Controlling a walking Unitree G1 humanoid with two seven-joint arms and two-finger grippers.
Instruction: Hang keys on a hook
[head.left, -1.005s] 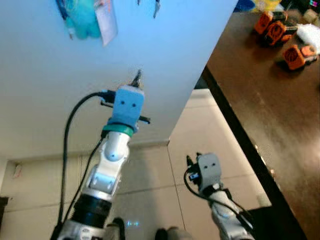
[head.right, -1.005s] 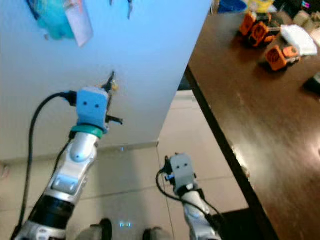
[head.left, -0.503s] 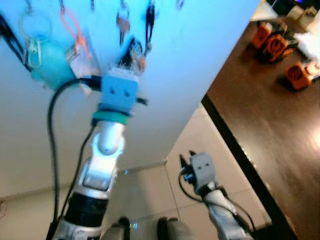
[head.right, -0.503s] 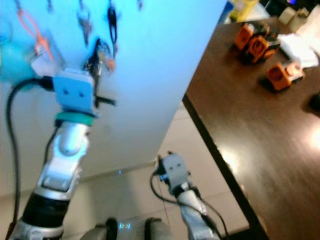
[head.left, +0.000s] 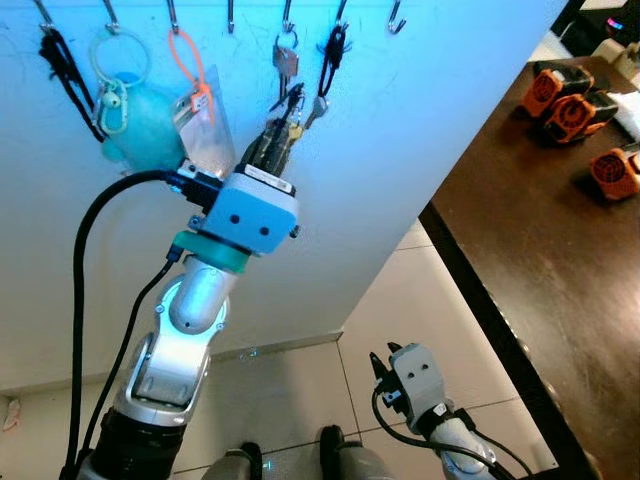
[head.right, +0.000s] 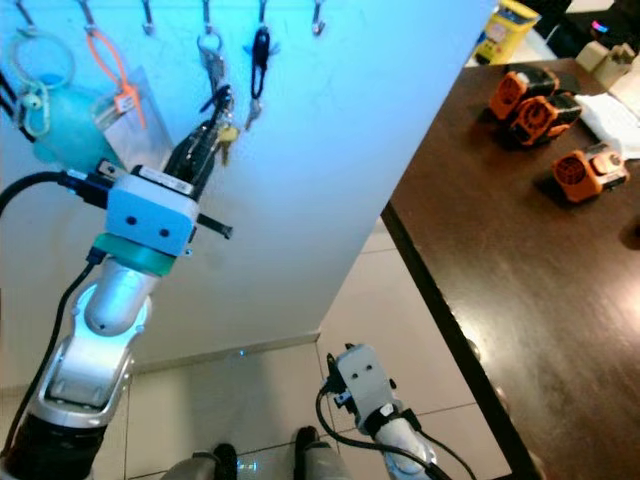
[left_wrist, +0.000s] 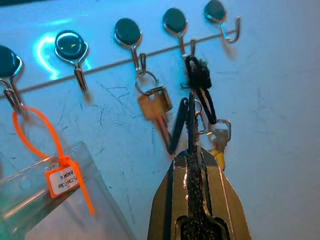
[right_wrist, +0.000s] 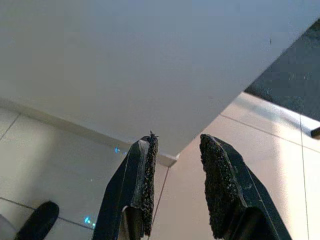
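A row of metal hooks (left_wrist: 127, 37) runs along the white wall. My left gripper (head.left: 285, 112) is raised to them, shut on the keys' black loop (left_wrist: 181, 125). A silver key (left_wrist: 220, 131) and a yellow piece (left_wrist: 218, 156) dangle just beyond the fingertips (left_wrist: 172, 172). The held loop is just below the hook carrying a black strap (left_wrist: 198, 75) and beside a brass key (left_wrist: 156, 107) on the neighbouring hook. The silver key belongs not to the held loop but to that strap. The end hook (left_wrist: 227, 22) is bare. My right gripper (right_wrist: 177, 142) hangs low over the floor, open.
A teal pouch (head.left: 140, 125), a clear badge holder (head.left: 205, 130) on an orange tie and another black strap (head.left: 65, 70) hang further left. A dark wooden table (head.left: 540, 260) with orange devices (head.left: 560, 95) stands to the right. Tiled floor (head.left: 400, 290) lies below.
The camera has tilted up, bringing the hook row into view. My left gripper has risen with the keys from low on the wall to the hooks. The right arm still hangs low.
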